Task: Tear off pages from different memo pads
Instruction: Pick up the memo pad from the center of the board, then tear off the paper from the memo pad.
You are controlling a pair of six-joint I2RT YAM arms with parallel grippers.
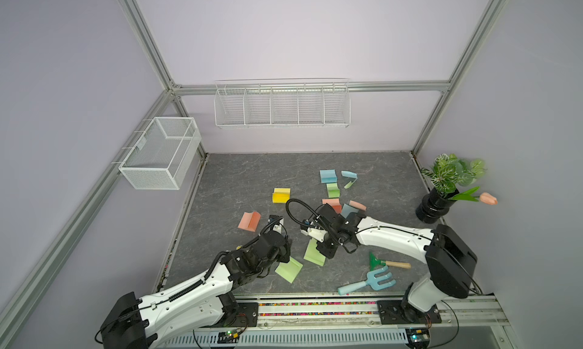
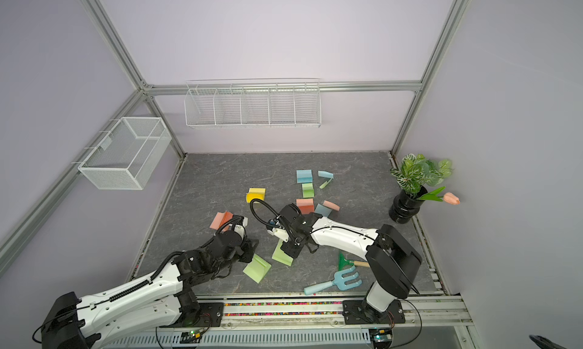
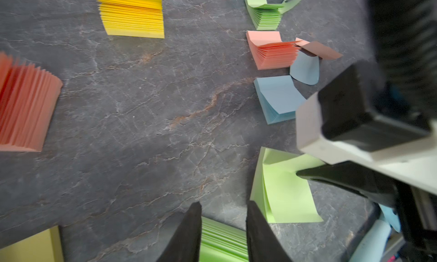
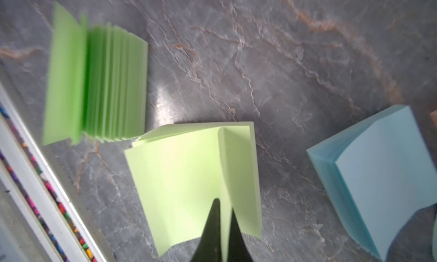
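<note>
While right gripper [image 4: 224, 206] is pinching green page [image 4: 184, 182], left gripper [image 3: 224, 202] is hovering half-open, empty, over grey marbled tabletop [image 1: 252, 174]; lilac walls [image 1: 299, 48] enclosing.

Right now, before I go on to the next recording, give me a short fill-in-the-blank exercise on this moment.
1. The right gripper is shut on the top page of a light ___ memo pad.
2. The blue garden fork lies on the robot's ___ side of the table.
3. The ___ vase holds a leafy plant and a pink tulip.
Missing words: green; right; black.
</note>
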